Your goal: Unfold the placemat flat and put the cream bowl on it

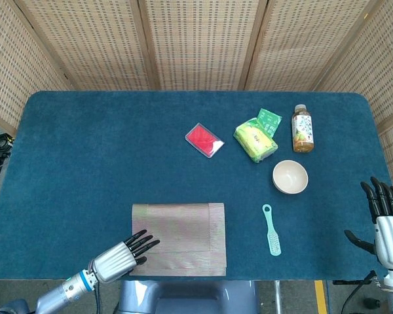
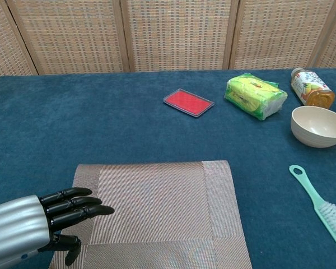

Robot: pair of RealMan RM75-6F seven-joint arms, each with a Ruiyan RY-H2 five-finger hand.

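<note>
The woven placemat (image 1: 180,239) (image 2: 154,210) lies folded near the table's front edge, with a fold line along its near part. My left hand (image 1: 124,252) (image 2: 45,221) rests on its near-left corner, fingers straight and together over the mat's edge, thumb tucked below, holding nothing. The cream bowl (image 1: 290,176) (image 2: 318,126) stands upright and empty at the right. My right hand (image 1: 385,219) is at the table's right front corner, fingers spread, well clear of the bowl; the chest view does not show it.
A mint green brush (image 1: 272,230) (image 2: 320,204) lies between mat and bowl. Behind the bowl lie a drink bottle (image 1: 302,129) (image 2: 308,87), a yellow-green packet (image 1: 255,139) (image 2: 255,96) and a small green sachet (image 1: 269,120). A red case (image 1: 204,140) (image 2: 189,102) lies mid-table.
</note>
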